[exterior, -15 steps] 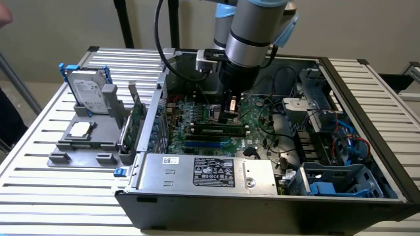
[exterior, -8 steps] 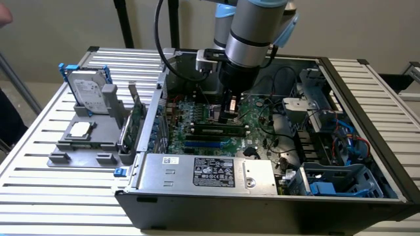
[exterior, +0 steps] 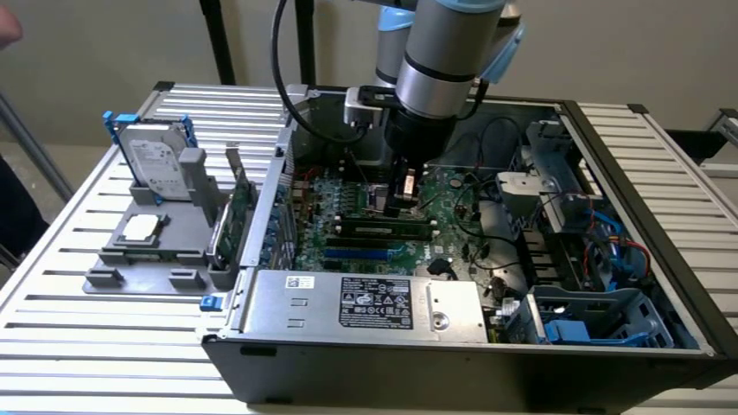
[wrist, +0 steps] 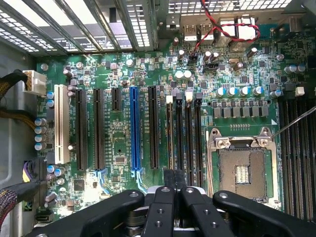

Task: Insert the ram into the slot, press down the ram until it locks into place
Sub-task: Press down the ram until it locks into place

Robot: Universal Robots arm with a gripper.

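Wrist view: long narrow black slot (wrist: 178,138)

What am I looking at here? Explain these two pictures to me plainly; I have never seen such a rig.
The grey tube is a robot arm. It reaches into an open computer case that sits on a slatted table. One picture is taken from a camera off the arm, the other from a camera on its wrist, looking down at the green motherboard. The black gripper is shut and I see nothing held in it. Its tips hang just over the black memory slots. In the exterior view the ram, a thin green stick, lies along the slots. Beside the case, a grey fixture holds a hard drive.
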